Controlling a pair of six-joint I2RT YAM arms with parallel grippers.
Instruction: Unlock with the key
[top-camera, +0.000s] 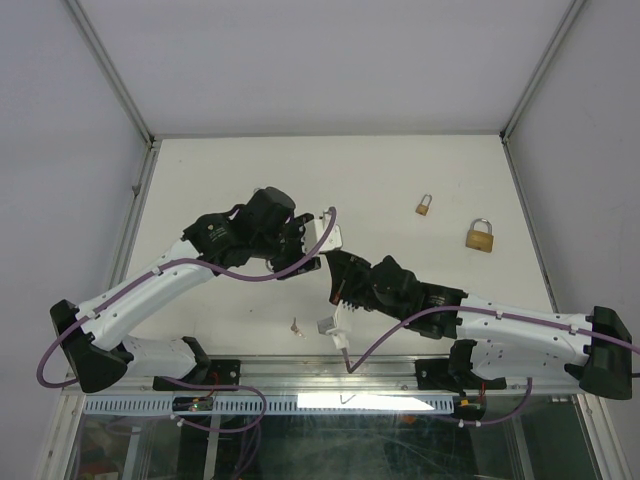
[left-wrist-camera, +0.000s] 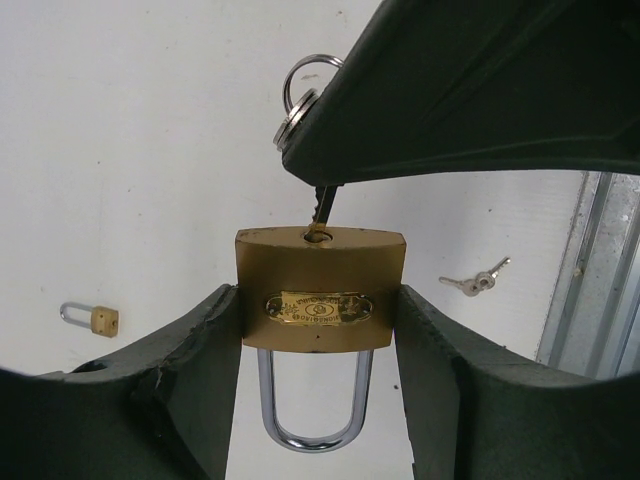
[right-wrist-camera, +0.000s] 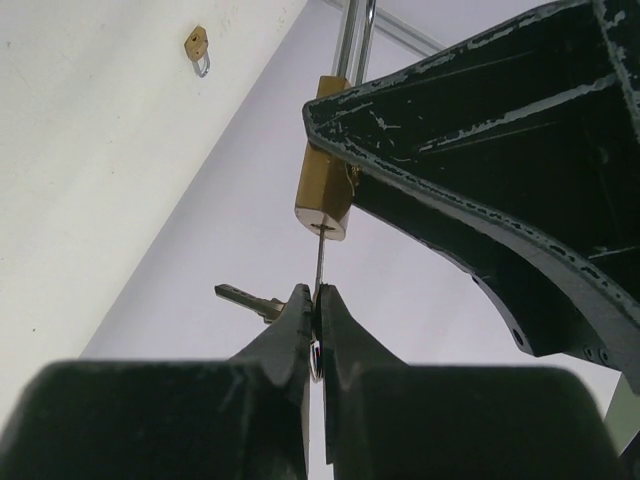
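While the left gripper (left-wrist-camera: 318, 325) clamps the padlock (left-wrist-camera: 320, 268) at frame centre and the right gripper (right-wrist-camera: 314, 303) pinches the key (left-wrist-camera: 323, 205) just above it, tip in the keyhole (left-wrist-camera: 318, 235), insertion seems the step in hand; next, I judge, push it home squarely, then turn.

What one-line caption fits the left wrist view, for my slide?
Left gripper clamps a brass padlock while the right gripper holds a key at its keyhole.

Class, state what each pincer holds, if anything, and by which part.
Left pincer: the brass padlock, by the two sides of its body. Right pincer: the key, by its head.
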